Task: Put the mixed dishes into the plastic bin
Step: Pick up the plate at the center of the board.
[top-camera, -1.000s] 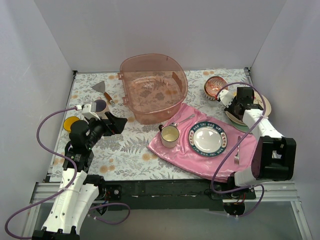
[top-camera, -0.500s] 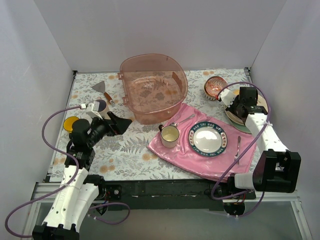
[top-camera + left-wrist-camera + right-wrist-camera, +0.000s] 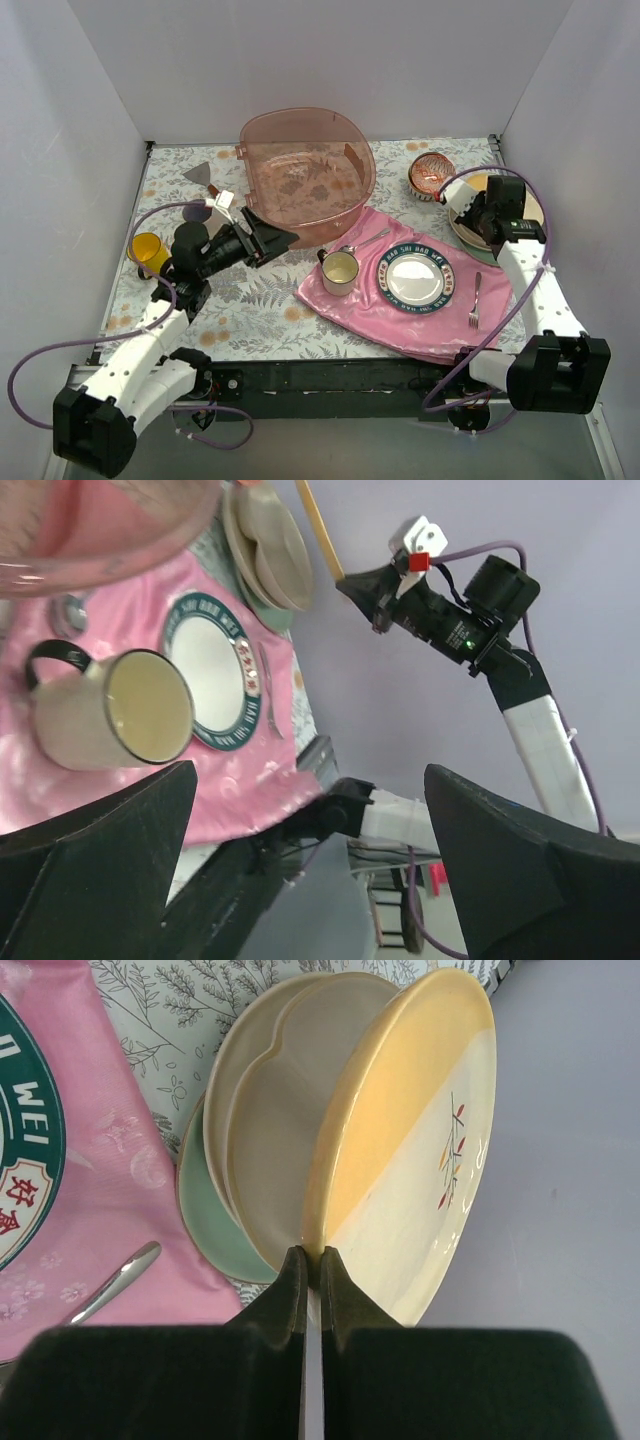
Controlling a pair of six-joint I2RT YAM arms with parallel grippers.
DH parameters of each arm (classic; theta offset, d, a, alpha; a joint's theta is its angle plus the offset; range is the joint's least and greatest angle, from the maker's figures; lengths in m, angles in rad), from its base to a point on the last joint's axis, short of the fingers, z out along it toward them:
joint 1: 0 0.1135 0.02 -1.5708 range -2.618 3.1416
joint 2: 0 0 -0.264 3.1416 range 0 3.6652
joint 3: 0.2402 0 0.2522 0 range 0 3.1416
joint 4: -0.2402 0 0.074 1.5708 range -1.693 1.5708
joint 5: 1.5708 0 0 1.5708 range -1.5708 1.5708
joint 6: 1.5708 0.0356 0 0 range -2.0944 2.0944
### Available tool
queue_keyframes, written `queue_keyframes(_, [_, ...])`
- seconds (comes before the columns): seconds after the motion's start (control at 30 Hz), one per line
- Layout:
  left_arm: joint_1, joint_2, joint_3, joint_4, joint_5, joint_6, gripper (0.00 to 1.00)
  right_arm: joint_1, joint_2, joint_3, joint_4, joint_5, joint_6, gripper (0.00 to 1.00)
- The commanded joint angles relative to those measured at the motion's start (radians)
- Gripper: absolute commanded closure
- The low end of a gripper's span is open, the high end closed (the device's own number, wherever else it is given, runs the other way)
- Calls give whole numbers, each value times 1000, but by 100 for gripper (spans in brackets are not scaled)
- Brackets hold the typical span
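Note:
My right gripper (image 3: 313,1260) is shut on the rim of the peach and cream plate (image 3: 400,1140) and holds it tilted up on edge. Under it lie the cream divided plate (image 3: 270,1120) and the mint-green plate (image 3: 205,1220). In the top view this gripper (image 3: 478,215) is over that stack at the right edge. The plastic bin (image 3: 305,175) stands at the back centre. My left gripper (image 3: 270,237) is open and empty, just left of the bin's front wall. The yellow mug (image 3: 148,250) and the pale mug with purple inside (image 3: 198,212) stand at the left. The red-patterned bowl (image 3: 430,175) is at the back right.
A pink cloth (image 3: 370,310) carries the cream cup with a black handle (image 3: 340,270), the dark-blue-rimmed plate (image 3: 416,280), a fork (image 3: 475,300) and a spoon (image 3: 365,242). A spatula (image 3: 200,175) lies at the back left. Grey walls close in three sides.
My left arm has swung right towards the bin, uncovering more of the yellow mug. My right arm has risen a little, still over the plate stack.

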Motion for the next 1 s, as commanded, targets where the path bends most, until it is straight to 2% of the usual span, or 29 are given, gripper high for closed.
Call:
queue_keyframes(0.0, [-153, 84, 109, 84, -135, -129, 2, 7, -98, 26, 88, 4, -73, 99])
queue_keyframes(0.13, [-294, 192, 185, 87, -299, -173, 2, 59, -147, 23, 58, -10, -73, 99])
queue_keyframes(0.37, [-469, 458, 339, 109, -402, -279, 2, 148, -241, 31, -24, -26, -45, 99])
queue_keyframes(0.6, [-532, 682, 488, 129, -439, -354, 2, 211, -310, 37, -110, -96, -13, 99])
queue_keyframes(0.67, [-544, 742, 520, 129, -444, -371, 2, 217, -327, 38, -140, -157, -11, 99])
queue_keyframes(0.97, [-595, 888, 643, 114, -506, -479, 2, 233, -377, 26, -202, -259, -27, 99])
